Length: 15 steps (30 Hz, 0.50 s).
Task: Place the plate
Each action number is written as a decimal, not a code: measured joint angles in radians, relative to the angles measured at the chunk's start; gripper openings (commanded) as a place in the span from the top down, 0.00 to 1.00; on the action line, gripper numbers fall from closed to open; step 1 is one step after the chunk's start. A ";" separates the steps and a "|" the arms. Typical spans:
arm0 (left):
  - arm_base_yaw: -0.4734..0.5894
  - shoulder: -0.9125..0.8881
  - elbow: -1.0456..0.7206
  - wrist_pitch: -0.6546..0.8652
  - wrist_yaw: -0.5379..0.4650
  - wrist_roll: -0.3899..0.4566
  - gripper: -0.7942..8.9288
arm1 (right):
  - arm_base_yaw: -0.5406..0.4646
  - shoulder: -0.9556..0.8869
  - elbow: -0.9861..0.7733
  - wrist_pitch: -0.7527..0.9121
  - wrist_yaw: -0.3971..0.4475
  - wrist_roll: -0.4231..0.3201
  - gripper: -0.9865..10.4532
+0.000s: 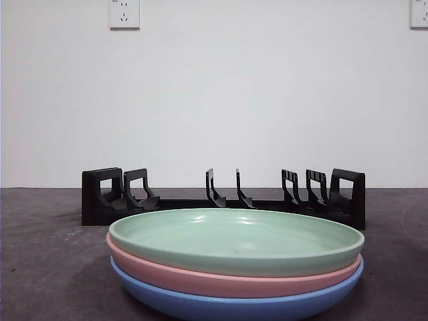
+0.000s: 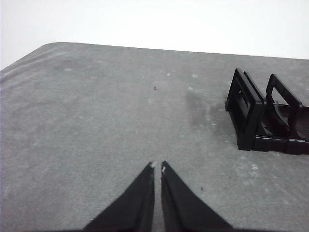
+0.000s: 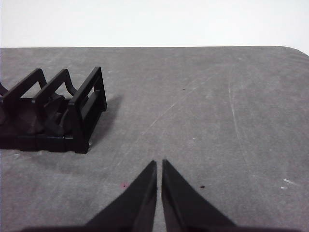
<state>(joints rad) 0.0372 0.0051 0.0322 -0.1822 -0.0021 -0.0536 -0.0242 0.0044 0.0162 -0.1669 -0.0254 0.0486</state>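
A stack of three plates sits near the camera in the front view: a green plate (image 1: 237,239) on top, a pink plate (image 1: 227,281) under it, a blue plate (image 1: 234,306) at the bottom. Behind them stands an empty black plate rack (image 1: 224,197) with upright dividers. The rack's one end shows in the left wrist view (image 2: 268,116) and its other end in the right wrist view (image 3: 53,113). My left gripper (image 2: 157,166) is shut and empty over bare table. My right gripper (image 3: 159,163) is shut and empty over bare table. Neither arm shows in the front view.
The grey table (image 1: 47,267) runs to a white wall. Wall sockets (image 1: 124,13) sit high at the back left and at the back right (image 1: 419,13). Table edges show in both wrist views.
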 measured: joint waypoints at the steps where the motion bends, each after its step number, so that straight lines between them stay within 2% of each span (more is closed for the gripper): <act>1: 0.000 0.000 0.000 0.000 0.000 0.000 0.90 | 0.000 0.000 0.000 0.000 0.000 0.000 0.90; 15: 0.000 0.000 0.000 0.000 0.000 0.000 0.90 | 0.000 0.000 0.000 -0.002 0.000 0.000 0.90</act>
<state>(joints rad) 0.0372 0.0051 0.0322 -0.1822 -0.0021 -0.0536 -0.0242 0.0044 0.0162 -0.1684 -0.0254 0.0486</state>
